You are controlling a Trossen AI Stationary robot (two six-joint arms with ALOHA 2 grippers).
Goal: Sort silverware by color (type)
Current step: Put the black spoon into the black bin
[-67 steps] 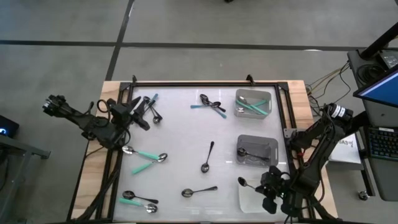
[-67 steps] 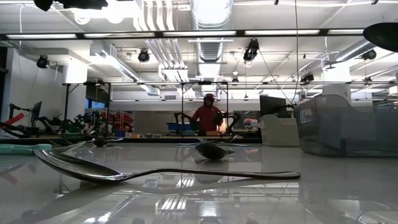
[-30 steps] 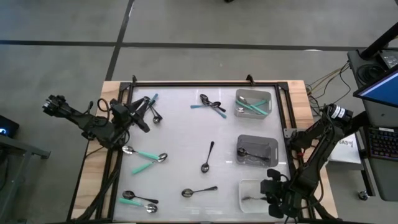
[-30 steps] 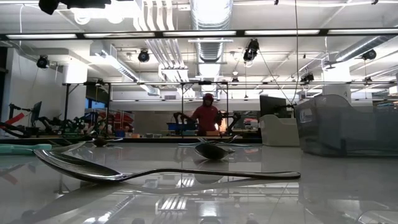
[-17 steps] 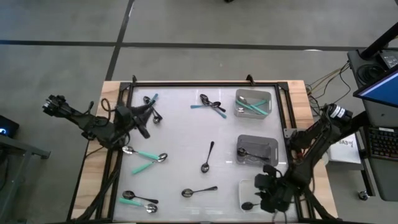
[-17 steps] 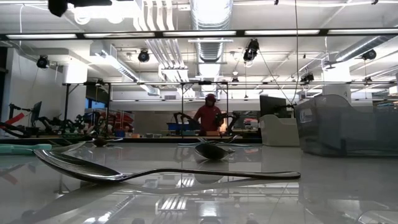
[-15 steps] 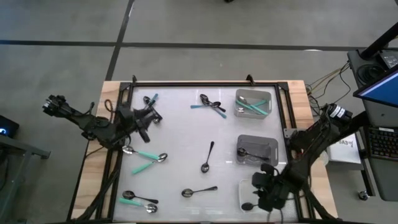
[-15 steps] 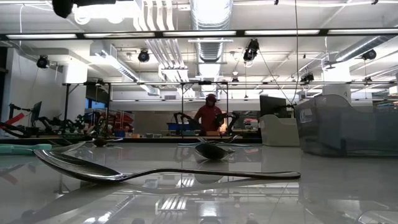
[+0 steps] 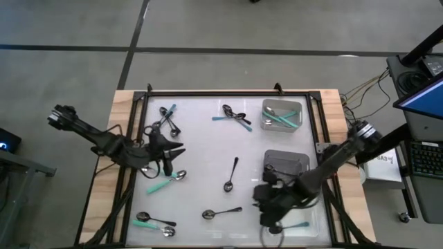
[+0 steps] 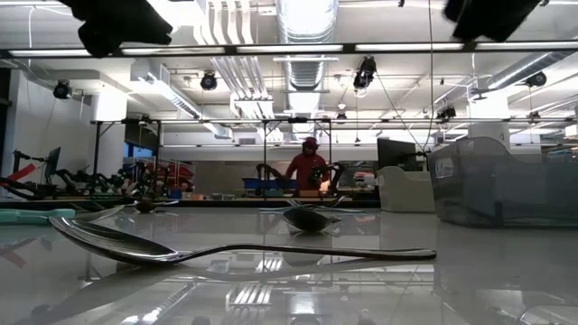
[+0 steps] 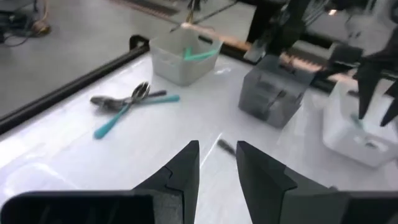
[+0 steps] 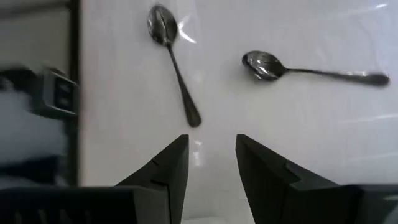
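Looks like we're between picks here: the right gripper (image 9: 268, 199) is empty, its fingers a little apart with nothing between them, hanging over the white table (image 9: 201, 149) at about 5 o'clock. In its wrist view two all-metal spoons lie right ahead, one (image 12: 173, 59) angled away and another (image 12: 308, 70) lying crosswise. My guess is one of these is the next grab, probably the metal spoon near the table's middle (image 9: 231, 174) or the one at 6 o'clock (image 9: 220, 212).

The left gripper (image 9: 169, 150) is out over the 9 o'clock side, fingers slightly parted too and holding nothing, just above a pair of teal-handled spoons (image 9: 165, 177).

Sorting is partway done, I'd say. The clear tray at 1 o'clock (image 9: 282, 115) already has teal-handled spoons in it, and the grey tray (image 9: 286, 166) at 3 o'clock holds an all-metal one. Loose ones are left at 11 o'clock (image 9: 168, 119), 12 o'clock (image 9: 234, 116) and 7 o'clock (image 9: 154, 221).

Next move for the right arm: drop down, line the fingers across a thin handle lying flat on a slick surface, and pinch. Easy to skid it.
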